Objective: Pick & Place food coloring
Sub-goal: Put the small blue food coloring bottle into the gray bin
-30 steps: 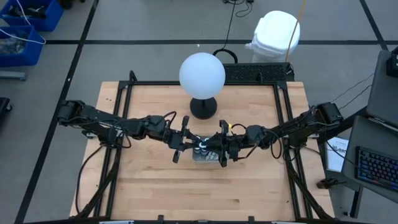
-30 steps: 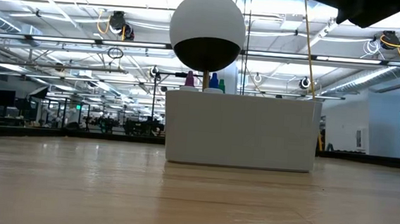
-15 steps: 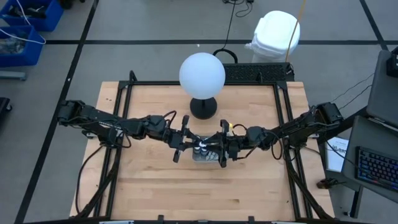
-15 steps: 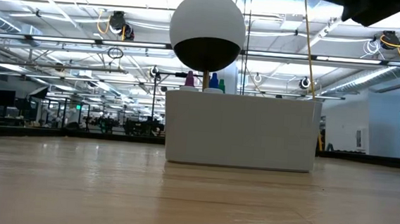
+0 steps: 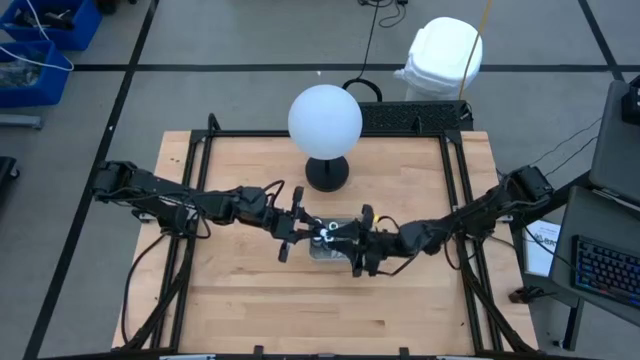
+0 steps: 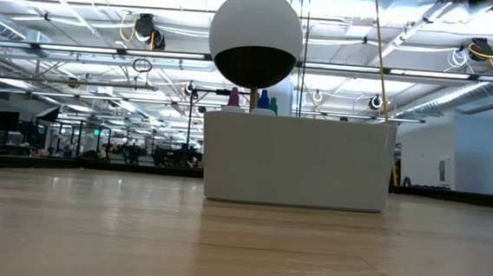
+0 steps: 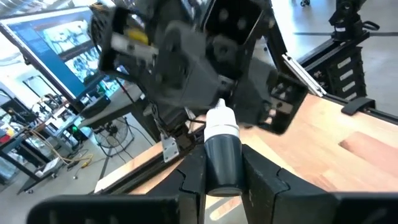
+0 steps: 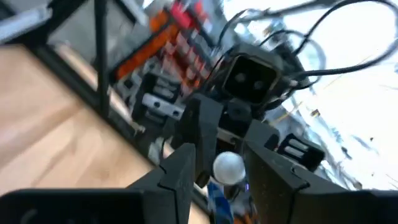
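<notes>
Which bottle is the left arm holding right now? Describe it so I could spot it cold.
Start from the white globe lamp at the table's far middle; just in front of its base the two arms meet over a small clear tray. The left end effector grips a dark round food coloring bottle tilted, its cap toward the right end effector. Its white cap and gripped dark body mark it out.

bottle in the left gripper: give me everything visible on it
The bottle is small and round, with a dark grey body and a white, ridged, tapering cap, apparently plastic. It is tilted between the left gripper fingers, which press its two sides. The right gripper sits close behind it. From above it is above the clear tray mid-table.
</notes>
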